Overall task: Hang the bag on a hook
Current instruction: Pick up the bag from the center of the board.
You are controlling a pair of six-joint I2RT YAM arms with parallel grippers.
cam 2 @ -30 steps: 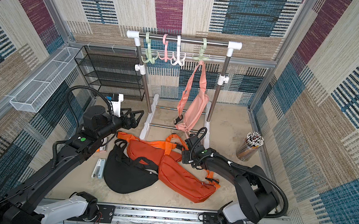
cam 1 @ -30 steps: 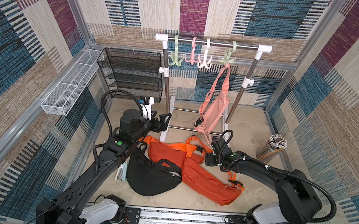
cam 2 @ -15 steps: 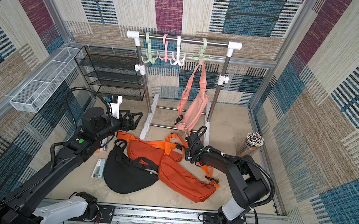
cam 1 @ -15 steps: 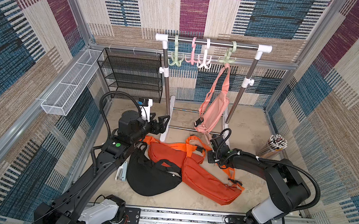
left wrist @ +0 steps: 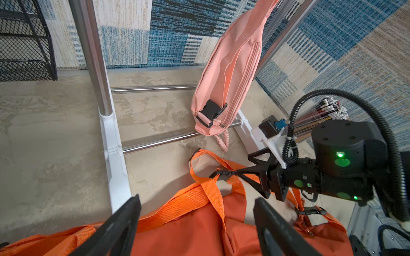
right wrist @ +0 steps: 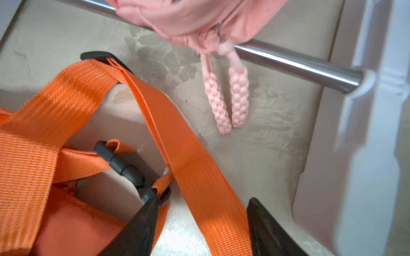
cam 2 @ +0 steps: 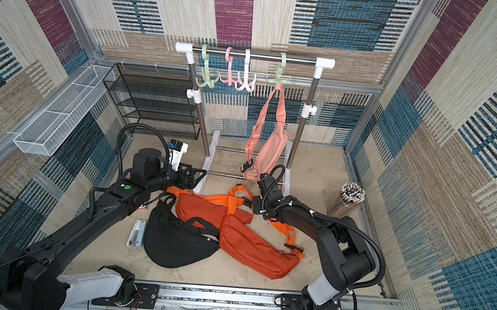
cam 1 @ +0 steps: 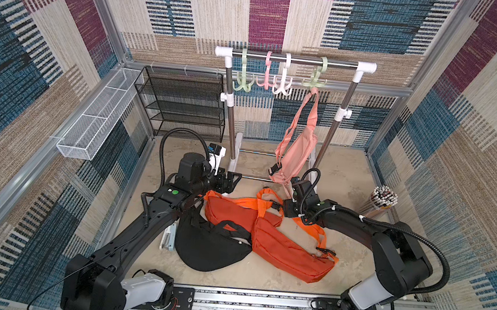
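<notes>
Two orange bags lie on the floor, one (cam 1: 228, 210) to the left and one (cam 1: 284, 254) nearer the front, with a black bag (cam 1: 209, 249) beside them. A pink bag (cam 1: 294, 154) hangs by its strap from the green hook (cam 1: 313, 81) on the rack. Green (cam 1: 243, 83), pink (cam 1: 266, 80) and white (cam 1: 283, 85) hooks hang bare. My left gripper (left wrist: 197, 212) is open high above orange fabric. My right gripper (right wrist: 202, 212) is open low over the floor. An orange strap (right wrist: 184, 155) runs between its fingers, next to a black buckle (right wrist: 124, 164).
The rack's white feet (cam 1: 237, 148) and low steel bars (left wrist: 155, 88) stand just behind both grippers. A black mesh shelf (cam 1: 183, 101) and a white wire basket (cam 1: 93, 127) are at the left wall. A cup of sticks (cam 1: 382, 198) stands right. A small white device (cam 1: 168, 241) lies near the black bag.
My left gripper has sunk a little toward the orange bag. The right arm's elbow has swung while its gripper stays at the strap by the buckle.
</notes>
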